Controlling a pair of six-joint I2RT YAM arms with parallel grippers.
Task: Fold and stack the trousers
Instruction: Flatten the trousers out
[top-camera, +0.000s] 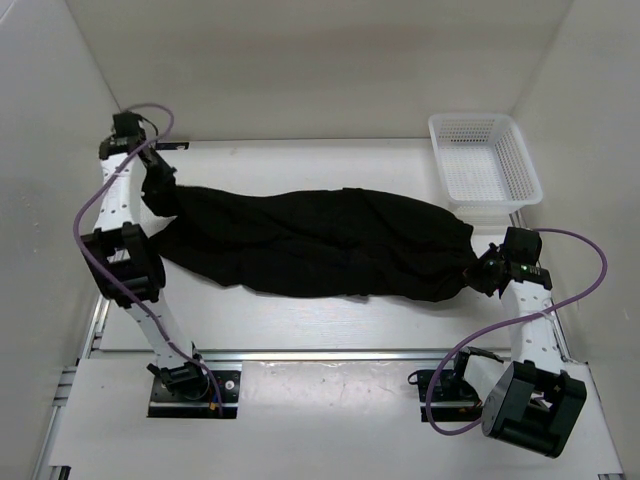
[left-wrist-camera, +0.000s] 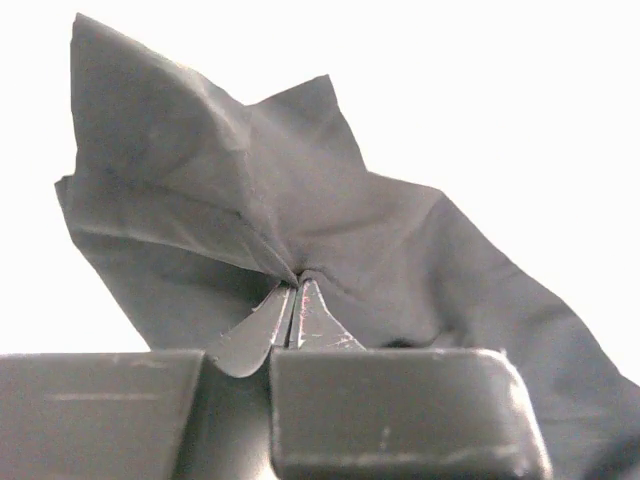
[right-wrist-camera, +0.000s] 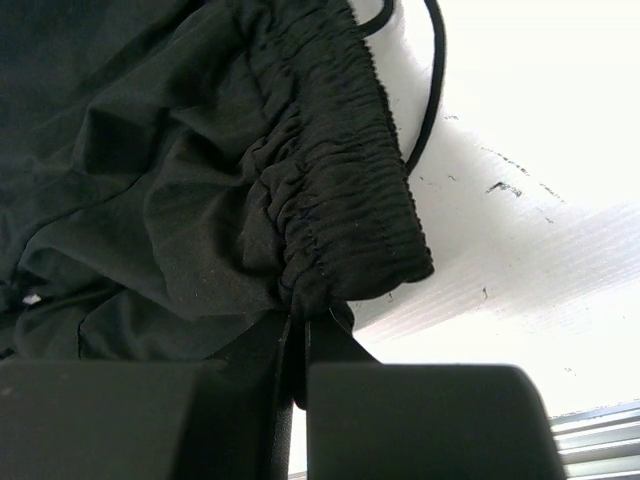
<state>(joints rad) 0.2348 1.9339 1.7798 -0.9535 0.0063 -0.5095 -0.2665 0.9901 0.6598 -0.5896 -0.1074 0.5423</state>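
The black trousers lie stretched sideways across the white table, wrinkled, between the two arms. My left gripper pinches the leg end at the far left; in the left wrist view its fingertips are shut on a fold of the dark fabric, which fans out above them. My right gripper holds the waist end at the right. In the right wrist view its jaws are shut on the gathered elastic waistband, with a black drawstring looping past it.
A white plastic mesh basket stands at the back right, just behind the waist end. White walls enclose the table on the left, back and right. A metal rail runs along the near edge by the arm bases.
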